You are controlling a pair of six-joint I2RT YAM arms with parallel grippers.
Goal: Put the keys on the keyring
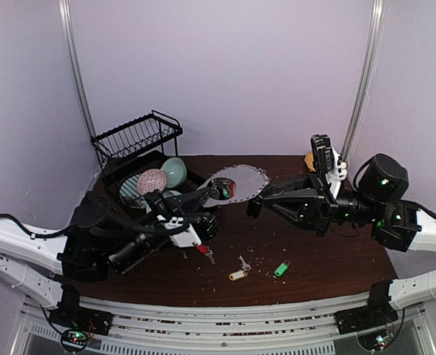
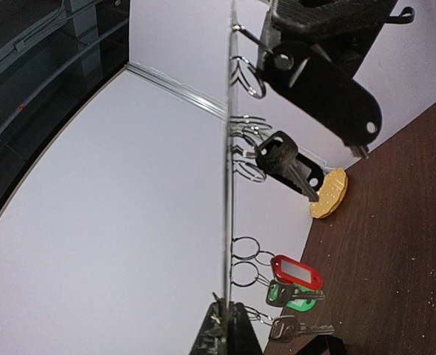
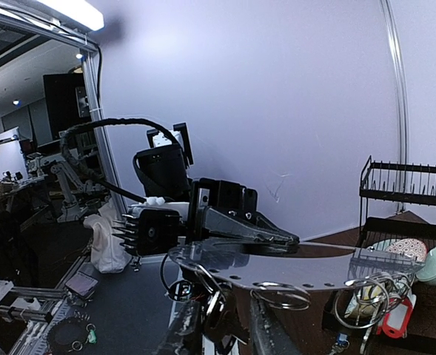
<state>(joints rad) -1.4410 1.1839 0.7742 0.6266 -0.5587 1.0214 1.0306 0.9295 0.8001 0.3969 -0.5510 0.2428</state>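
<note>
Keyring [image 1: 257, 180], flat silver metal with a bumpy rim, sits clenched in left tool [image 1: 205, 197]; right tool [image 1: 253, 206] alongside, grip unclear.

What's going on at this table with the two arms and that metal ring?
The left gripper holds the keyring raised above the table. The right gripper is at its rim by a black-tagged key; whether it grips it is unclear. A hung red key and a hung green key dangle from the ring. A loose red key, a yellow key and a loose green key lie on the table.
</note>
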